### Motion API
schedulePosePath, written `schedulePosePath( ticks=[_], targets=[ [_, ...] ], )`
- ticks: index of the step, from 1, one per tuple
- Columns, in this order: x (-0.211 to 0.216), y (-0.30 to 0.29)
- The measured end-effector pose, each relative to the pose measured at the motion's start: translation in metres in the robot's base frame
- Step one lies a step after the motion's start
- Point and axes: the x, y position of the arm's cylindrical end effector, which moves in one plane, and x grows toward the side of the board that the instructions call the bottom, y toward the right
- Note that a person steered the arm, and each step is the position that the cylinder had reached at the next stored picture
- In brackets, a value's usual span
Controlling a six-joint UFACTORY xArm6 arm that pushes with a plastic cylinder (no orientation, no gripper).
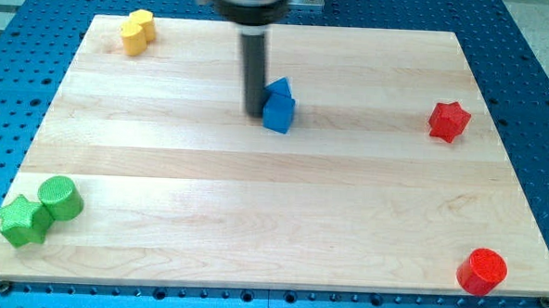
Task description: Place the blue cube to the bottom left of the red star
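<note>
Eight small blocks sit on the pale wooden board (pixel 272 200), which fills nearly the whole view over a blue perforated table (pixel 537 91). Biggest after that is the arm's dark rod, dropping straight down from the view's top, upper middle. Its tip (pixel 256 113) is down on the wood, pressed right against the left side of the blue cube (pixel 278 106); it grips nothing, being a bare rod, just touching that one block. The blue cube stands a little above the board's centre, well apart from the red star (pixel 449 121), which lies far off at the view's right at about the same height. Down in the bottom right corner there's a red cylinder (pixel 482 271), close to the board's edge. Over at the bottom left, a green cylinder (pixel 60 198) and a green star (pixel 23 220) are touching. Top left corner, two yellow blocks (pixel 137 31), their shapes hard to make out.
</note>
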Motion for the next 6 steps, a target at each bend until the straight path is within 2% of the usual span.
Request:
schedulePosePath(
  ticks=[1,2,3,4,5,6],
  targets=[
    [-0.004,0.079],
    [0.008,-0.01],
    [0.04,0.025],
    [0.039,0.113],
    [0.033,0.149],
    [0.029,0.028]
  ],
)
